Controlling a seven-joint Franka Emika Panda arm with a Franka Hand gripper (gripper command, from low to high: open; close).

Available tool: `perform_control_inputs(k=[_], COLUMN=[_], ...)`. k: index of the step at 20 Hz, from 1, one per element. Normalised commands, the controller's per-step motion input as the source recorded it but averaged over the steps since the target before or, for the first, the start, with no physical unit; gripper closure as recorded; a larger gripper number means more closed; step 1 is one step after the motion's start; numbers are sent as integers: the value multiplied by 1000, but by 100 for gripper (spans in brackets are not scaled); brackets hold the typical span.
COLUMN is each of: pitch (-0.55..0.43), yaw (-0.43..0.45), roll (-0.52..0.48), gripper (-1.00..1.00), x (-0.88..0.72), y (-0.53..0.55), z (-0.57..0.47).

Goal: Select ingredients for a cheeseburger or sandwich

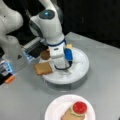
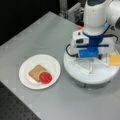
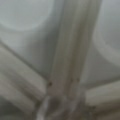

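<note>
Currently the gripper (image 2: pixel 88 58) is hanging low over the divided white tray (image 1: pixel 82 70); its jaw state cannot be told. Bread square (image 1: pixel 43 68) is lying at the tray's nine o'clock: judged light, stiff, best pinched across its edges. Sandwich (image 2: pixel 40 74) is sitting on the paper plate (image 2: pixel 53 63).

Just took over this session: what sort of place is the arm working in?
Likely a lab test bench, not a kitchen: a bare grey table against black backdrop, a white divided tray holding toy food, and a paper plate with a part-built sandwich. The gripper is down over the tray.
</note>
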Motion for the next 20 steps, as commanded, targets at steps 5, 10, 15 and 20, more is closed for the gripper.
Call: perform_control_inputs(k=[5, 10, 15, 20], pitch=[189, 185, 202, 258], yaw=[325, 287, 264, 329], roll=[162, 151, 154, 144], gripper=[-100, -100, -100, -100], x=[-34, 65, 111, 142], y=[135, 190, 196, 186], z=[-177, -182, -193, -195])
